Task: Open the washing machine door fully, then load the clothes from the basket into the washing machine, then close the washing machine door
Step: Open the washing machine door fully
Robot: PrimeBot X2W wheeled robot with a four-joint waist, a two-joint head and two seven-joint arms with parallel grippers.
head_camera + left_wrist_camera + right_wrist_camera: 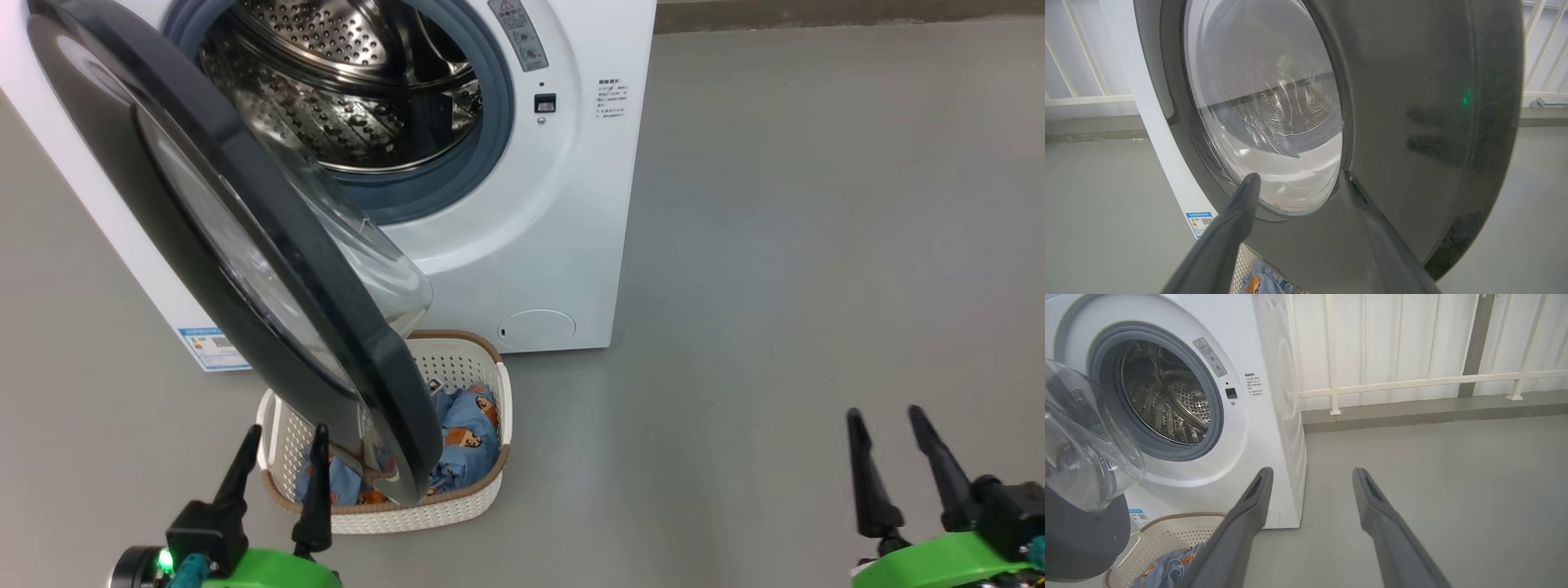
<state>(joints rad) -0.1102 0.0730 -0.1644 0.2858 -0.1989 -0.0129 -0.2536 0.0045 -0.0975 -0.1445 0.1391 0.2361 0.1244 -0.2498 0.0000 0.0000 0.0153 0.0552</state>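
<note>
Hanging part-open over the basket [441,510], the door [245,261] could catch lifted clothes [469,437]; left gripper [286,430] and right gripper [884,411] are both spread, empty.

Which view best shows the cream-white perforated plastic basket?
Head view: the basket is nearly whole, partly behind the black-rimmed round door. Right wrist view shows part of its rim; left wrist view, a sliver.

The basket [482,502] stands on the floor [775,286] just before the washing machine [539,229], with the clothes [469,441] in it. The washing machine door [359,351] hangs open above the basket's left part (partly covering the clothes).
</note>
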